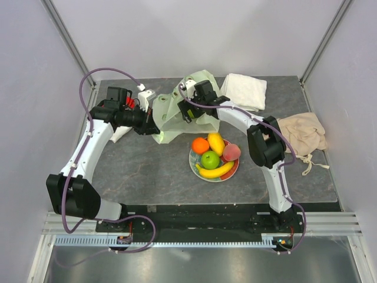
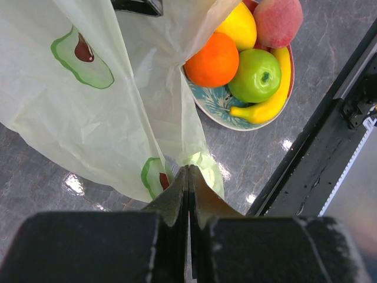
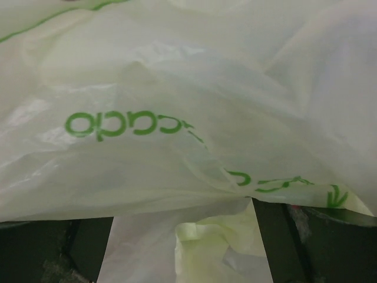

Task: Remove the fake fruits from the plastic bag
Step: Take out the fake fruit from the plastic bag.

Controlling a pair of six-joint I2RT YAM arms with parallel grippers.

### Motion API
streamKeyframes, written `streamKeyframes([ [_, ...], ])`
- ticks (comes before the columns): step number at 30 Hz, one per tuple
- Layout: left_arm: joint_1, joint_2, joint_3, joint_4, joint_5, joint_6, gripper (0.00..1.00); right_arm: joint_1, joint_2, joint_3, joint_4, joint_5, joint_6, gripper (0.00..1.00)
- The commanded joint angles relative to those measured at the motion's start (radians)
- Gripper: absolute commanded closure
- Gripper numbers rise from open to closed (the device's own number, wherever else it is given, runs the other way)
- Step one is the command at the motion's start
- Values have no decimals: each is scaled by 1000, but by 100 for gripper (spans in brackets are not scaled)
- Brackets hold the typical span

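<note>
Over mid-table, both arms meet at the plastic bag. Left arm extends from the left side, forearm roughly level, wrist pointing right. Left gripper has its fingers pressed flat together on a low corner of the bag, film pinched between them. Right arm arcs up from its base, elbow high over the right side of the table, forearm running left and away. Right gripper is at the bag's far, upper part. On my right wrist view the fingers sit far apart at the two bottom corners, bag film draped across them and a crumpled fold between, nothing pinched that I can see. Bag sits spread between the two grippers, avocado print and green lettering showing. I cannot tell whether anything is inside.

Fake fruits are piled on the flowered plate just in front of the bag: orange, green apple, banana, a yellow fruit, peach. White towel lies at the far side, just right of the bag. Beige cloth lies near the right edge.
</note>
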Motion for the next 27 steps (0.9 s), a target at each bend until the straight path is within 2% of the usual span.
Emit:
streamKeyframes([
  [1,-4,-28,-7,11,-1,1,98,-5,30,89,74,90,38,2],
  [16,-6,47,50,12,-4,6,98,-2,208,181,105,236,-36,2],
  [18,-6,54,60,11,-4,4,98,-3,191,171,117,205,-39,6],
  [21,-6,59,67,9,-9,4,98,-3,155,158,129,159,-45,25],
  [22,-6,61,67,9,-10,4,98,-5,146,158,128,160,-38,29],
  [25,-6,62,67,5,-16,4,98,-6,93,157,111,70,-24,38],
  [27,-6,62,65,6,-24,6,98,-5,31,143,94,36,-16,40],
])
